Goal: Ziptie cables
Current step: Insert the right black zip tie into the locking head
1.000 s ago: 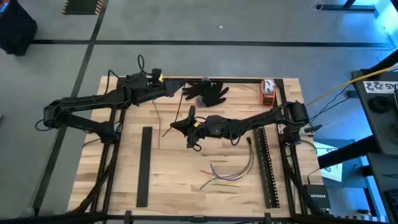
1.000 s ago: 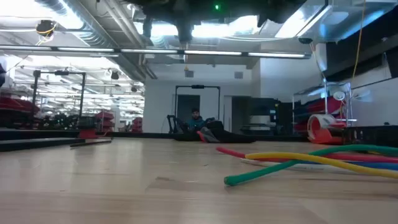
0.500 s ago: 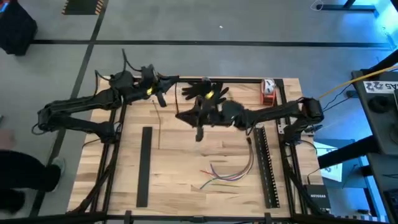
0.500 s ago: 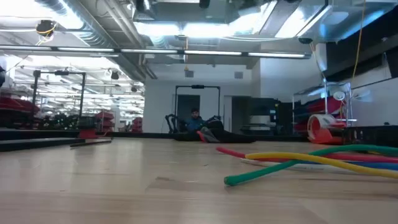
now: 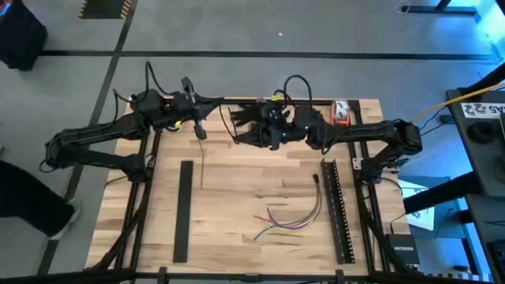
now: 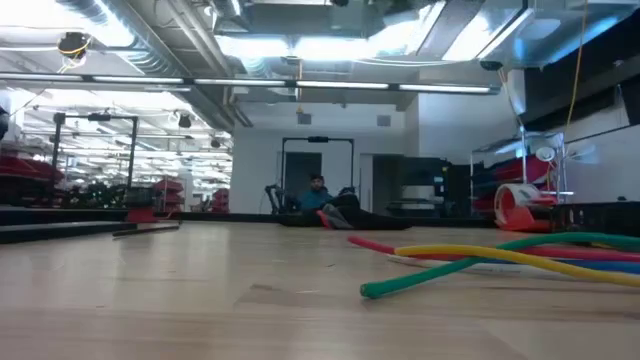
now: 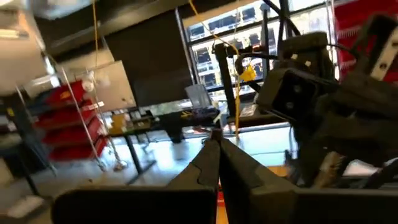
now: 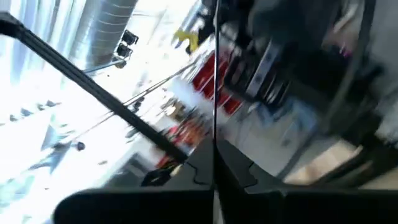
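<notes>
The cables (image 5: 288, 221), purple, green, yellow and red, lie loose on the table's near right part; in the low view they (image 6: 500, 260) rest flat on the wood. My right gripper (image 5: 241, 132) hangs above the table's far middle, over a black heap (image 5: 260, 114), and is shut on a thin straight strip (image 8: 214, 74). My left gripper (image 5: 219, 101) hovers at the far left, pointing toward the right arm, with its fingers (image 7: 205, 162) shut. Whether anything is between them I cannot tell. My right gripper pinches the thin strip between its two fingertips (image 8: 214, 142). From there the strip runs straight out past the fingers (image 8: 214, 37), clear of the table. Which end of the strip it has does not show.
A thin pale strip (image 5: 203, 167) lies on the wood left of centre. A plain black bar (image 5: 183, 209) lies at the left and a slotted one at the right. A dark cord (image 5: 318, 197) curves beside the cables. A red and white object (image 5: 339, 113) sits at the far right.
My right gripper has risen from the table's middle and gone toward the far edge, tipping upward. A short strip that lay beside it is gone from the wood. My left gripper has risen and drawn slightly toward the far left. The cables have not moved.
</notes>
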Controlling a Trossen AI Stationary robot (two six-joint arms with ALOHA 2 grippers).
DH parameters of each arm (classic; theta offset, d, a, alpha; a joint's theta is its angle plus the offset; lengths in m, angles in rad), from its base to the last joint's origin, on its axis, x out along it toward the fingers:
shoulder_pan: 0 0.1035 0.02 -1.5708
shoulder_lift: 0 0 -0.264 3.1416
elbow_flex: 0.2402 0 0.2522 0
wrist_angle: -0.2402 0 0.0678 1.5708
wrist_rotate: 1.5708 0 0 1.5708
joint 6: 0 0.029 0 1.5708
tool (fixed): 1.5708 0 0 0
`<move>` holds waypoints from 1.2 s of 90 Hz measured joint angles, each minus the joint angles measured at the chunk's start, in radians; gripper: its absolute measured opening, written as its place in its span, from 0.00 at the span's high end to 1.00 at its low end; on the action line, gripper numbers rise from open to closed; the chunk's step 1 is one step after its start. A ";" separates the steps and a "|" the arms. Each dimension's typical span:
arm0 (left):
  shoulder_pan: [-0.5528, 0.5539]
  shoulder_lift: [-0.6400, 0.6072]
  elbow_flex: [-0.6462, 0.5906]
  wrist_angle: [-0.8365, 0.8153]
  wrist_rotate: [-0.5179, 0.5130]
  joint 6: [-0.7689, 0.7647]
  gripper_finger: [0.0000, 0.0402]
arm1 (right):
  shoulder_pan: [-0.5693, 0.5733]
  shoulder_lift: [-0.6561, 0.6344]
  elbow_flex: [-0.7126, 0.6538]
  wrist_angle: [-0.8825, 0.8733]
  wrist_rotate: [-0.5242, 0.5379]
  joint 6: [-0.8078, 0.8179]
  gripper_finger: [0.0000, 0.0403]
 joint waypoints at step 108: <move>-0.062 0.032 0.000 0.060 -0.041 0.140 1.00 | 0.013 0.003 0.000 -0.016 0.115 0.111 1.00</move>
